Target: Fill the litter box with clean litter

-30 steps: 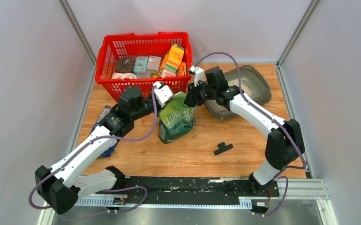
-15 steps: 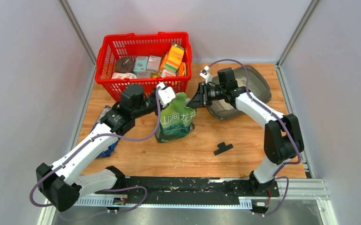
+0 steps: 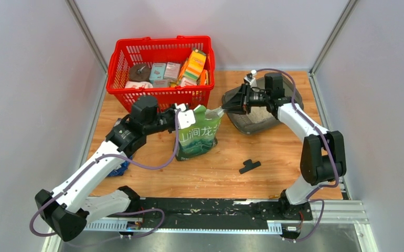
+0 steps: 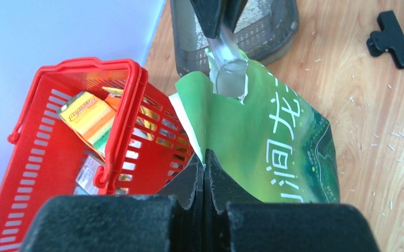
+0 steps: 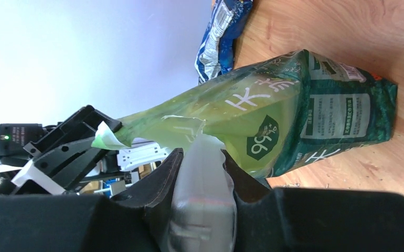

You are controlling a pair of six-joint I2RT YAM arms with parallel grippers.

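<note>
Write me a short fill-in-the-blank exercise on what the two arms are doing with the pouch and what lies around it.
1. The left tool pinches one side of the top of the ___ pouch; the right tool holds a clear scoop in the opening.
2. The litter box sits on the ___ arm's side of the table.
3. The black clip lies near the pouch; the basket behind is ___.
Missing words: green; right; red.

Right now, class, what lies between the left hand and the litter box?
The green pouch, its top pinched by the left hand; the top view shows it.
</note>
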